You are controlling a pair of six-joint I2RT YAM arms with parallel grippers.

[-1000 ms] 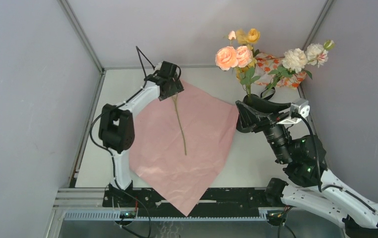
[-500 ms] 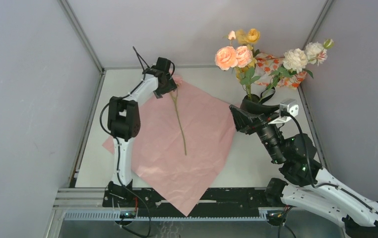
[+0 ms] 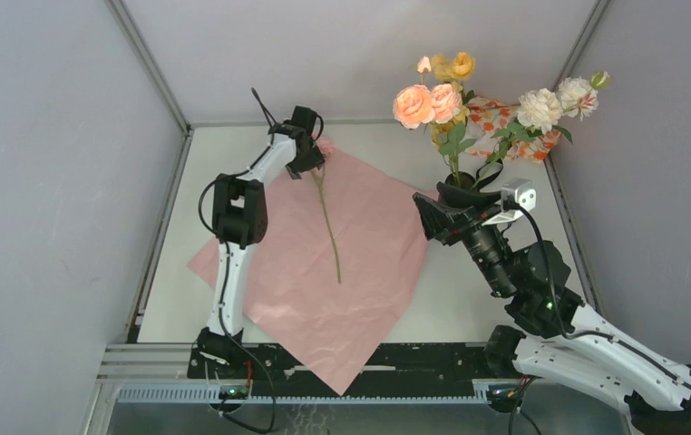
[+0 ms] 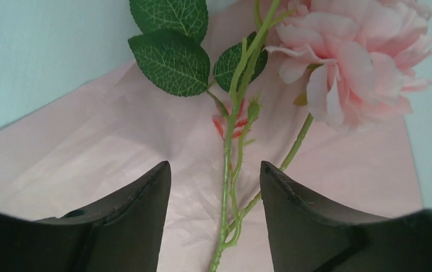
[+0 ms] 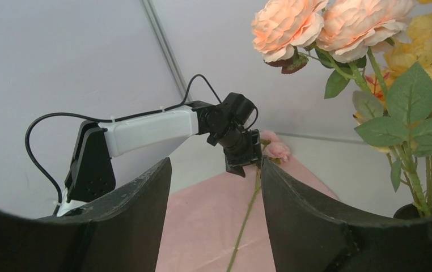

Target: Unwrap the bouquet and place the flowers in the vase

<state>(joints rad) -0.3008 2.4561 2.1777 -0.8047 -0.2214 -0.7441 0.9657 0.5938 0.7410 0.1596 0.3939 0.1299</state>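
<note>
The bouquet is undone: its pink wrapping paper lies flat on the table. One pink rose lies on the paper, its green stem running toward the near edge. My left gripper stands open over the upper stem, a finger on either side and neither touching it. The other flowers, peach, yellow and cream, stand in the black vase. Just in front of the vase my right gripper is open with nothing between its fingers and hides most of it.
An orange-and-white printed cloth bundle sits at the back right behind the vase. Grey walls close in the table on the left, back and right. The paper's near corner hangs over the front rail.
The left gripper's jaws have narrowed around the rose stem and the left elbow has swung right. The right arm has drawn slightly left and toward the near edge by the vase.
</note>
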